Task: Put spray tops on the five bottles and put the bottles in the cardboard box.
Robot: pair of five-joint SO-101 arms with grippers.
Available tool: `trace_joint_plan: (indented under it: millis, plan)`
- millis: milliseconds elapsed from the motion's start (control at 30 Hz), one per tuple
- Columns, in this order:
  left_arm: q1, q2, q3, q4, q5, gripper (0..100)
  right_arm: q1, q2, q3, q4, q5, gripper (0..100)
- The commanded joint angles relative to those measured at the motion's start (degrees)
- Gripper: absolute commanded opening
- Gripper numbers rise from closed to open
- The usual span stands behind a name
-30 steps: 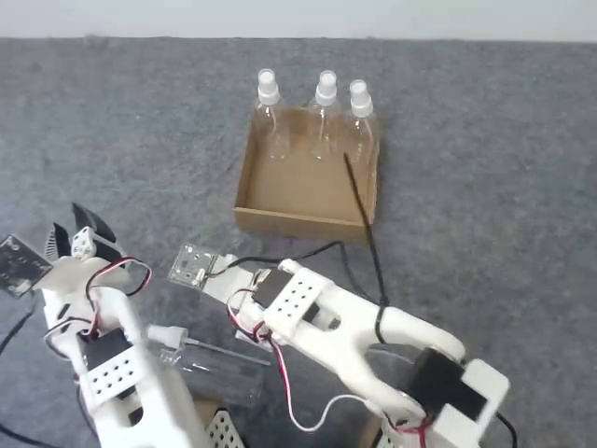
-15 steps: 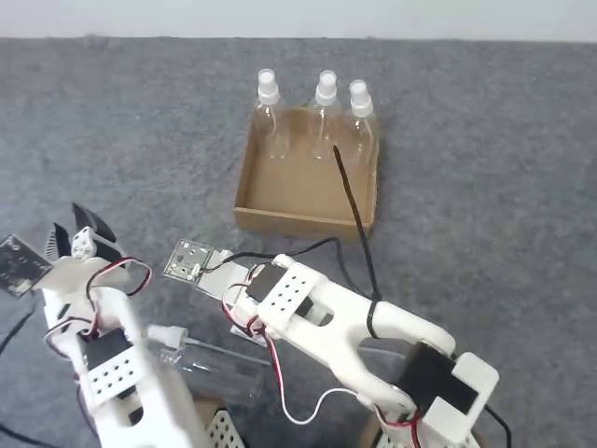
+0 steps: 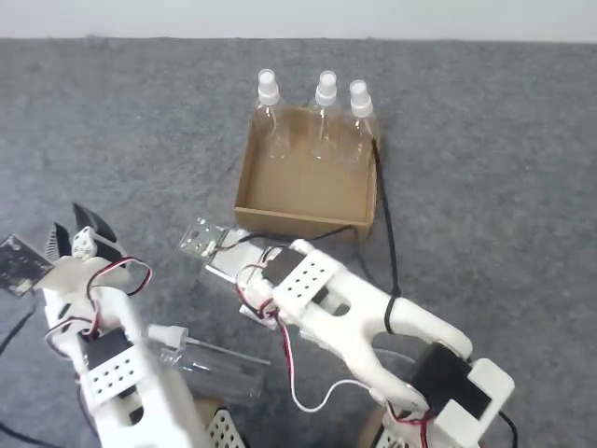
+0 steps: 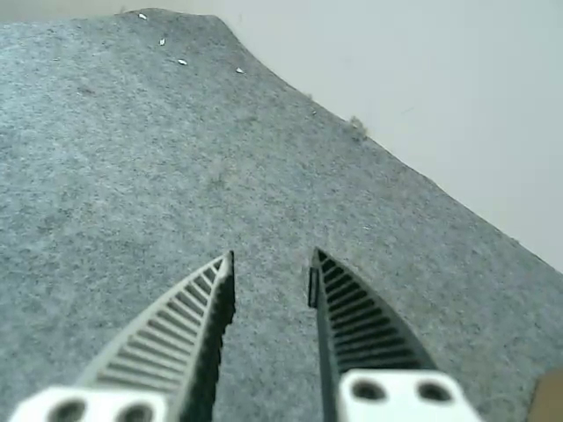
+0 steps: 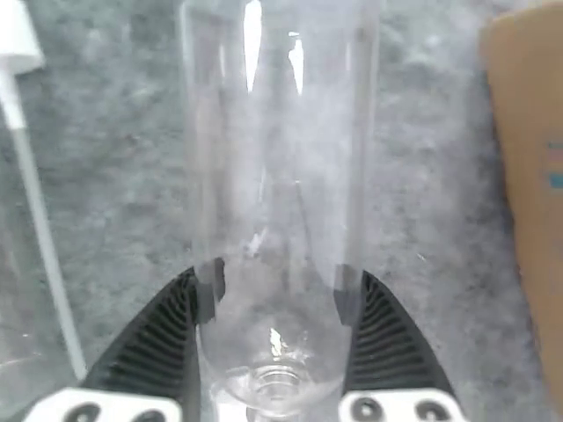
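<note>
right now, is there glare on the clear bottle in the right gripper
Right wrist view: yes, bright vertical streaks run down the clear bottle held in the right gripper. High view: soft even light, no hard shadows by the cardboard box.

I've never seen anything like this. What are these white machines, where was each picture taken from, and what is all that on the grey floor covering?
These are two small robot arms, a left arm and a right arm, at a table covered in grey carpet. The wide picture comes from a fixed camera looking down over everything. The other two come from small cameras on each arm's wrist, looking along its black two-fingered tool. The left tool is open, with bare carpet ahead. The right tool is closed on a clear bottle, close to the cardboard box. Three bottles with white spray tops stand along the box's far wall. Another bottle, with a white top, lies on the carpet between the arms.
</note>
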Motion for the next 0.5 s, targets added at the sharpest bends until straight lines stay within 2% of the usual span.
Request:
trace_joint_plan:
  millis: [0, 133, 467]
  plan:
    - [-0.1, -1.3, -2.6, -1.9, 0.7, 13, 2.3, -8.0, -3.1, 1.7, -0.7, 4.5]
    - [0.0, -1.3, -2.6, -1.9, 0.7, 13, 2.3, -13.5, -3.4, 5.8, -5.0, 4.5]
    - [0.0, -1.3, -2.6, -1.9, 0.7, 13, 2.5, -26.6, -3.0, 6.8, -6.4, 4.6]
